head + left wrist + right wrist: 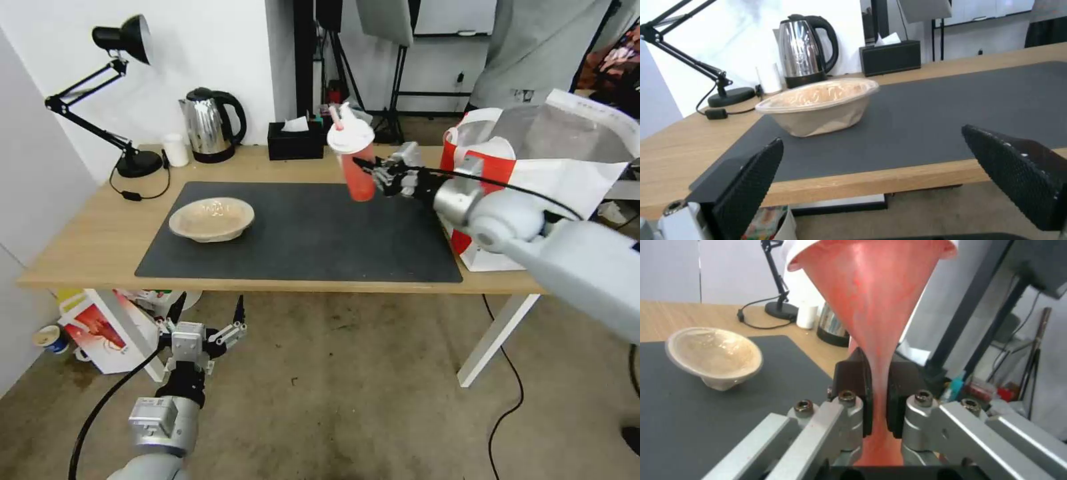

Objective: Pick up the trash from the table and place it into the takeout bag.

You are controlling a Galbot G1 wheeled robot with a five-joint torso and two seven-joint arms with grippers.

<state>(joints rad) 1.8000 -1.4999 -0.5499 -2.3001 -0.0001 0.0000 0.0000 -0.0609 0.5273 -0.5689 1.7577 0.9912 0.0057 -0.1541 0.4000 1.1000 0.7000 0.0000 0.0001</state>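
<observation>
The right gripper [373,175] is clamped hard on the lower body of the red drink cup [355,167]; in the right wrist view its two black pads [857,386] squeeze the cup's soft wall [876,306] until it pinches into a narrow waist between them. The cup hangs in the air above the far right part of the dark grey mat [320,233], tilted, its white lid [350,137] and straw leaning toward the back of the table [93,247]. The right arm reaches in from the right, crossing in front of the takeout bag [487,257], which stands at the table's right end with its mouth open and silver lining showing. The cup is left of the bag, apart from it.

On the left part of the mat sits the shallow tan pulp bowl [212,219], upright and alone. Behind the mat, along the wall edge of the table, stand a black tissue box [295,140], a steel electric kettle [210,125], a small white cup [176,150] and a black desk lamp [113,93].

The left gripper [208,319] hangs below the table's near edge, over the floor, with its fingers spread wide and nothing between them; in the left wrist view its textured black fingertips [751,190] frame the pulp bowl [820,105] from well short of it. A white box printed with a red crayfish [100,333] stands on the floor under the table's left end.
</observation>
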